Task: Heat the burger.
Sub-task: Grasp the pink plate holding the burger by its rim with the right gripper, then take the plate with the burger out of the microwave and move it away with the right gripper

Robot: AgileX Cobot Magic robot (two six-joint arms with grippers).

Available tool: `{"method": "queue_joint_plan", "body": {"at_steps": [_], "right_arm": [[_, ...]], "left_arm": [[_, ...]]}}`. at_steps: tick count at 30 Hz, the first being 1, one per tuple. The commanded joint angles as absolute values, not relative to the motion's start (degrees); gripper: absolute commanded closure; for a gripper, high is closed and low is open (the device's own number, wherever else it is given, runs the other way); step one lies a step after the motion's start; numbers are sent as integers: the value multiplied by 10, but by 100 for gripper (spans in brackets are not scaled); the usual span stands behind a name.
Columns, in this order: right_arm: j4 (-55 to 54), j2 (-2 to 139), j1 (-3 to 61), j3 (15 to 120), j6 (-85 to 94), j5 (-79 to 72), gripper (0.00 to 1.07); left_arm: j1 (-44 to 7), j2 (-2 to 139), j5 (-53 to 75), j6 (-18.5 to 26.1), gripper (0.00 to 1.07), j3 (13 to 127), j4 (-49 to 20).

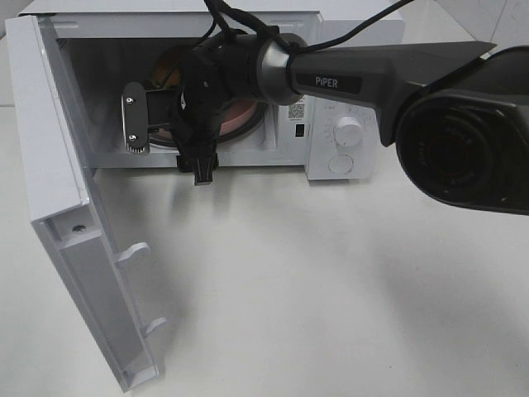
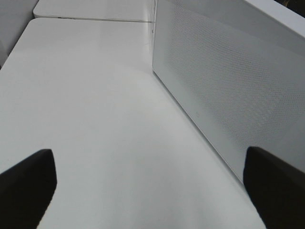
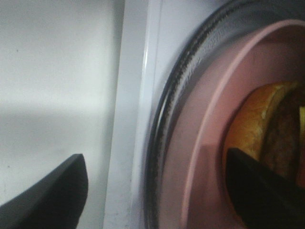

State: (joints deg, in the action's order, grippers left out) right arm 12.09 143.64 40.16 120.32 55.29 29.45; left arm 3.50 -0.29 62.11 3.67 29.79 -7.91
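Burger (image 3: 259, 129) on pink plate (image 3: 205, 143) inside microwave (image 1: 331, 124); right gripper (image 3: 157, 191) open, left gripper (image 2: 147, 186) open.
Burger judged soft, light, stacked; the stiff plate rim is the preferred hold.

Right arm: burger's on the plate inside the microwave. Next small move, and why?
Probably move the right gripper in to the plate rim and close on it. The burger sits on the pink plate on the turntable, and the fingers look spread with nothing between them, so the plate still seems to need gripping. The door stands wide open and cannot close until the arm is clear.
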Motion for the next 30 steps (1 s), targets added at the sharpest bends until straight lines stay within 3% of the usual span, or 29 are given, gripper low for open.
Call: {"method": "queue_joint_plan", "body": {"at_steps": [1,5,9,10,11,12,13,18,30], "right_arm": [[116,1436,409,1211,545,274,36],[110,1436,410,1211,543,266,45],[95,1436,410,1211,543,254,68],[95,1436,410,1211,543,254,68],[93,1436,410,1211,543,253,78],[93,1436,410,1211,543,253,78],[86,1436,410,1211,543,252,88],[64,1436,410,1211,543,249,107],[34,1436,410,1211,545,234,107]], "left_arm": [[36,-13,615,33,7,297,-81],[36,-13,615,33,7,297,-81],[36,-13,615,33,7,297,-81],[36,-13,615,33,7,297,-81],[36,-13,615,33,7,297,-81],[36,-13,615,33,7,297,-81],[36,-13,615,33,7,297,-81],[36,-13,615,33,7,297,-81],[36,-13,615,33,7,297,-81]]}}
